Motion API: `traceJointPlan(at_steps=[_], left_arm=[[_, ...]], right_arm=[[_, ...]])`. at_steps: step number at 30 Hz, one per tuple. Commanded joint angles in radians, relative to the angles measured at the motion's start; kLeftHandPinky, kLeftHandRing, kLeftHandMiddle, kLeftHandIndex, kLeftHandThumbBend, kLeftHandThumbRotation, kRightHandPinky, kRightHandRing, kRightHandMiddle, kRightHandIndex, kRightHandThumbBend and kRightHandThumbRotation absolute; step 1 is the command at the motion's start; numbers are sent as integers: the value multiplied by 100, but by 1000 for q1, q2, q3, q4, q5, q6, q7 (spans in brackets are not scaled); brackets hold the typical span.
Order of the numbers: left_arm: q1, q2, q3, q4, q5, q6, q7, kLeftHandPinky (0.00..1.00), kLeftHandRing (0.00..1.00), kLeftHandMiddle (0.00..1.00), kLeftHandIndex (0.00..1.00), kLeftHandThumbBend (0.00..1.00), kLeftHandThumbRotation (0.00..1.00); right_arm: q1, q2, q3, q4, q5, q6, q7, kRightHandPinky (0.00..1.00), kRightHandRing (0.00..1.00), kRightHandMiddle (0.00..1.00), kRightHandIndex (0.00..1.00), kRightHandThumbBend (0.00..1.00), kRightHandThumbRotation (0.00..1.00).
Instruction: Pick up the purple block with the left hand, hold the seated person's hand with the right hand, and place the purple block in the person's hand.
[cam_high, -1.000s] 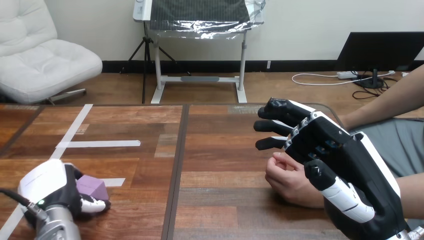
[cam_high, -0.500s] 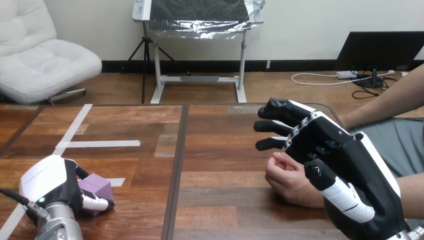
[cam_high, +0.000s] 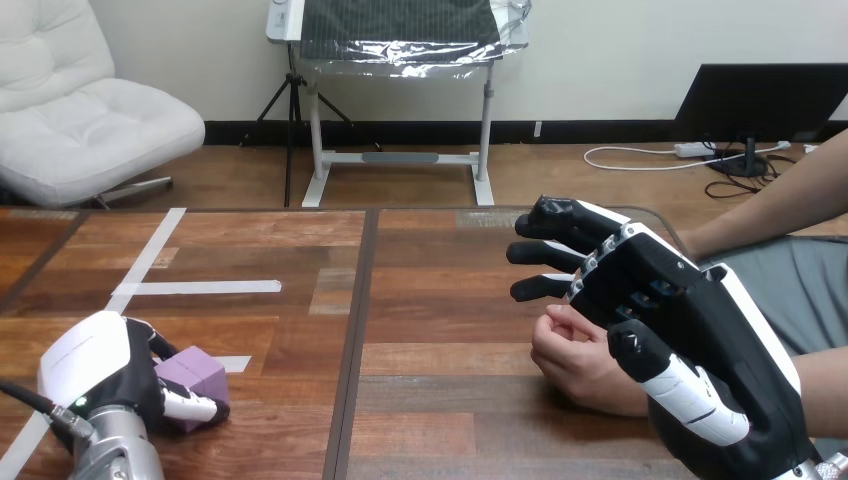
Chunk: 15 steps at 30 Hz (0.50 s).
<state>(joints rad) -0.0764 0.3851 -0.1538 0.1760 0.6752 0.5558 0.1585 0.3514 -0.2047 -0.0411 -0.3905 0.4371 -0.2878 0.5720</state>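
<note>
Wooden plank surface (cam_high: 440, 300), crossed by white tape strips (cam_high: 200, 288), spans the frame's lower half. At lower left the robot's left hand (cam_high: 100, 370) sits low, white back upward, its fingers and thumb curled round the small purple block (cam_high: 192, 375), a matte cube tilted slightly at the surface. At lower right the right hand (cam_high: 690, 325) stands on edge, fingers loosely extended leftward above the person's hand (cam_high: 580, 362), a loose fist resting on the surface.
</note>
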Motion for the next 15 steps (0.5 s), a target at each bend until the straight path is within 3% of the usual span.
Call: traceJointPlan(at_steps=[1, 15], left_arm=[[-28, 2, 21, -22, -4, -27, 31, 10, 18, 28, 44, 77, 0], [-20, -4, 40, -28, -35, -55, 35, 14, 22, 32, 46, 76, 0]], right_arm=[[-46, -12, -8, -40, 22, -5, 2, 69, 79, 82, 79, 73, 55], [-46, -9, -7, -41, 13, 9, -14, 68, 78, 81, 79, 74, 55]])
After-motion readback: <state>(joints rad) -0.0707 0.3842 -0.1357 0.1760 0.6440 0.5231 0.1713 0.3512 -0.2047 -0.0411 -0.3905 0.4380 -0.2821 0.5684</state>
